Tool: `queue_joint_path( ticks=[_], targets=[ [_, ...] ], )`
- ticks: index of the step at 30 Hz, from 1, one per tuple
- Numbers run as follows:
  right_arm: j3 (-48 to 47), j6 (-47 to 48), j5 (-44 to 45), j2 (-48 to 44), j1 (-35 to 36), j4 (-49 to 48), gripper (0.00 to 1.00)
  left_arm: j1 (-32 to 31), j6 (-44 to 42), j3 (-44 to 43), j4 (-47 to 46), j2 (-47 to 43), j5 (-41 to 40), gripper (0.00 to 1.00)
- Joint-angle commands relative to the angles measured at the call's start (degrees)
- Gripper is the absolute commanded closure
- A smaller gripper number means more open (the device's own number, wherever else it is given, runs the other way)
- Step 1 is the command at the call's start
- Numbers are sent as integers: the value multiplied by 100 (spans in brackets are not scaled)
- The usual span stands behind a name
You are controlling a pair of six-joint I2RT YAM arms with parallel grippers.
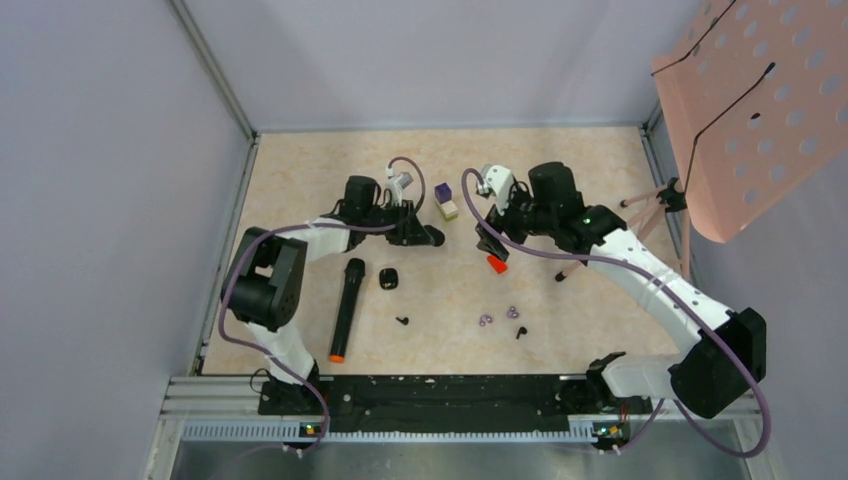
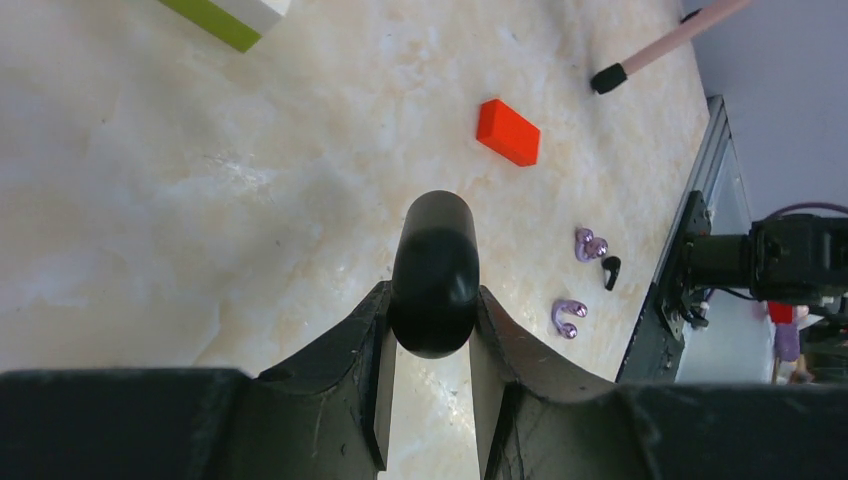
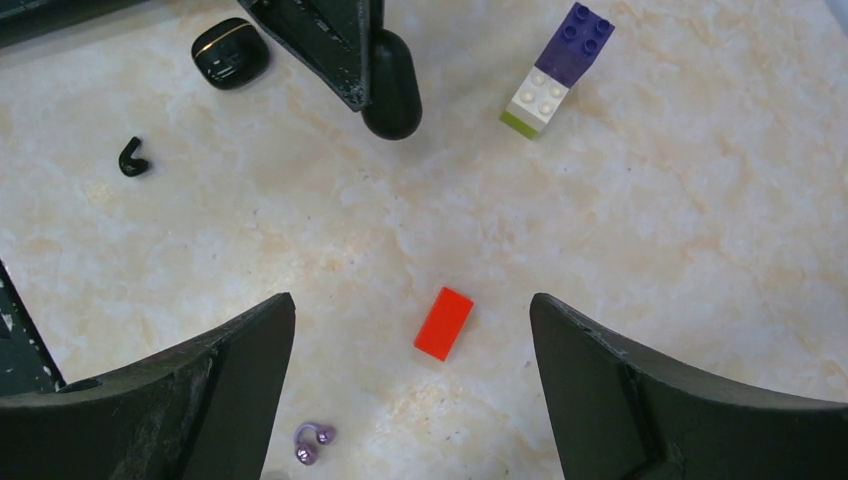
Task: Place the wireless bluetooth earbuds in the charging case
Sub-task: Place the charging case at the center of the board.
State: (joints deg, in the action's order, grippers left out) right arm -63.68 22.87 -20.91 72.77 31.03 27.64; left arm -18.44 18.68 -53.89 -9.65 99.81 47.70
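L end effector (image 2: 432, 310) pinching black capsule (image 2: 434, 270) by one end (case? unclear) | R end effector (image 3: 410, 302) wide open, empty | risk: smooth capsule pivots out; tiny earbud (image 3: 132, 158) gets flicked

Clad in white shells (image 1: 650, 272) with black joints (image 1: 268, 282); looped with purple cables (image 1: 232, 300); tipped with matte black, wedge-shaped tool fingers (image 3: 225, 385); lit by a small green light (image 1: 587, 213) toward 3 o'clock.
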Motion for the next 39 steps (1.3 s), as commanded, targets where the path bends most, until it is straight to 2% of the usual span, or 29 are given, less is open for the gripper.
queue_joint_path(
  ticks=[1,5,9,14,17,25,28,32,34,36,39],
  targets=[
    [63,-151,115,-316,-6,-162,14,-184,288,-708,458,397,-464,96],
    [102,-106,197,-272,-43,-169,14,-251,420,-848,547,751,-829,88],
    [127,-100,223,-210,-106,-172,14,-254,411,-987,850,866,-1376,73],
    [78,-72,146,-34,-171,-238,14,-250,245,-911,1167,518,-1908,55],
    [-36,10,83,144,-184,-261,14,-236,-53,-915,1444,194,-2034,41],
    [-326,520,-569,825,-182,-411,19,261,-654,-1354,2790,-939,-2454,39],
    [-339,719,-1145,1129,-124,-776,23,561,-617,-1175,2909,-1625,-2863,39],
    [-399,1128,-1173,1702,297,-1319,23,1005,-229,-688,2965,-2511,-3497,38],
    [-474,1327,-989,2013,596,-1525,22,1175,-165,-450,3023,-2843,-3519,38],
    [-646,1417,-821,2359,904,-1667,22,1291,-342,-316,3094,-3051,-3211,36],
    [-880,1399,-880,2814,1244,-1789,21,1515,-421,-142,3003,-3303,-3046,34]
  ],
)
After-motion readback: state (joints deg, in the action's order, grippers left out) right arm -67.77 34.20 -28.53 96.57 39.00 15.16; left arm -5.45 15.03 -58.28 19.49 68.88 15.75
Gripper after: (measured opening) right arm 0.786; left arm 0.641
